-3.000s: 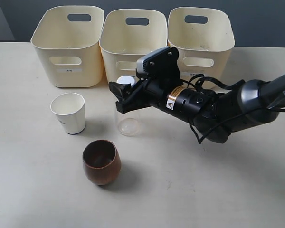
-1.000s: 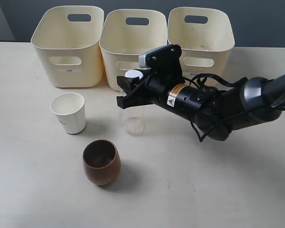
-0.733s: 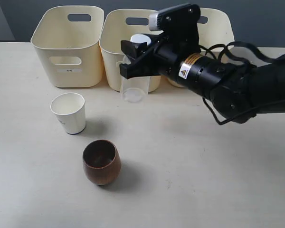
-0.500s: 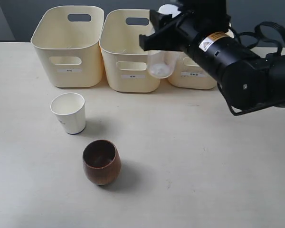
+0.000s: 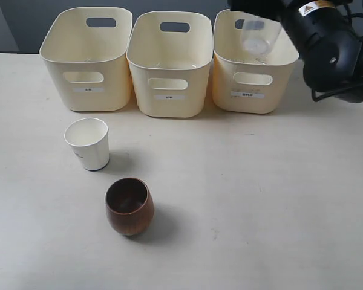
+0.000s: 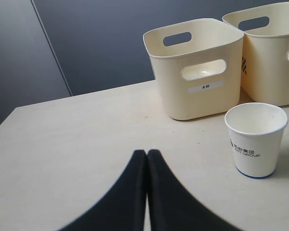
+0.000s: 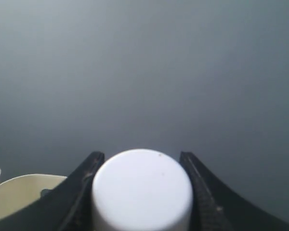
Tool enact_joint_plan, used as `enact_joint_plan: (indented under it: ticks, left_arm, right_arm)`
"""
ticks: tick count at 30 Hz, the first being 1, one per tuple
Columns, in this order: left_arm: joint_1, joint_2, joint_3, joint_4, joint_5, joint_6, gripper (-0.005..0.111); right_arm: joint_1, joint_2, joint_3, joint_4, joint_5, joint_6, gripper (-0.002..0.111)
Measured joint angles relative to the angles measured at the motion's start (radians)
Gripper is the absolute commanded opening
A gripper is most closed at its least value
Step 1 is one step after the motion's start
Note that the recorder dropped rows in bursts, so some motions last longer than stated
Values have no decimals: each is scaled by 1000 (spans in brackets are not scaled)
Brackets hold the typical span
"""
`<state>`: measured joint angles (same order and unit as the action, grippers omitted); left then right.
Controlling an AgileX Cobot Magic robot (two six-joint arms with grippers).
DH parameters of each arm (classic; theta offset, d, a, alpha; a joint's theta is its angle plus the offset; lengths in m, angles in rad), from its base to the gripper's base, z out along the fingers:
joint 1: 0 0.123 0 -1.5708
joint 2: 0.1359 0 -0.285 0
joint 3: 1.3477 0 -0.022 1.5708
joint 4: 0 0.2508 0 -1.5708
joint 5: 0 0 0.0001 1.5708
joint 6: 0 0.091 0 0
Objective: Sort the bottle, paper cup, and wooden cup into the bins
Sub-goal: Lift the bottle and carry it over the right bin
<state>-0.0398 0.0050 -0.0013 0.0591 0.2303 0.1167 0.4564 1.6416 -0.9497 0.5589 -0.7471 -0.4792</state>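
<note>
The clear bottle hangs over the right bin at the top of the exterior view, held by my right gripper. In the right wrist view its white cap fills the gap between the black fingers. The white paper cup stands on the table in front of the left bin; the wooden cup stands nearer the front. In the left wrist view my left gripper is shut and empty, well above the table, with the paper cup off to its side.
The middle bin stands between the other two along the table's far side. The right arm's black body hangs over the table's far right corner. A dark wall lies behind the bins.
My right gripper has lifted the bottle off the table and carried it up and to the right, from in front of the middle bin to above the right bin. The cups have not moved.
</note>
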Motion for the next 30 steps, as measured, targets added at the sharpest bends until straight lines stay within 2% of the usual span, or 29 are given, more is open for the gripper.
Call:
enact_joint_plan:
  ticks: [7,20,22,28,30]
  left_arm:
    - [0,0,0,0,0,0,0]
    - [0,0,0,0,0,0,0]
    - [0,0,0,0,0,0,0]
    - [0,0,0,0,0,0,0]
    - [0,0,0,0,0,0,0]
  right_arm:
    - [-108,52,-30,-26,18,88,0]
    - [-125,250,-216,-122,28,113,2]
    - [-125,268,-238,-122,28,113,10]
    - [-125,309,-279,-126,51,113,55]
    - [-125,317,-282,-126,59,113,65]
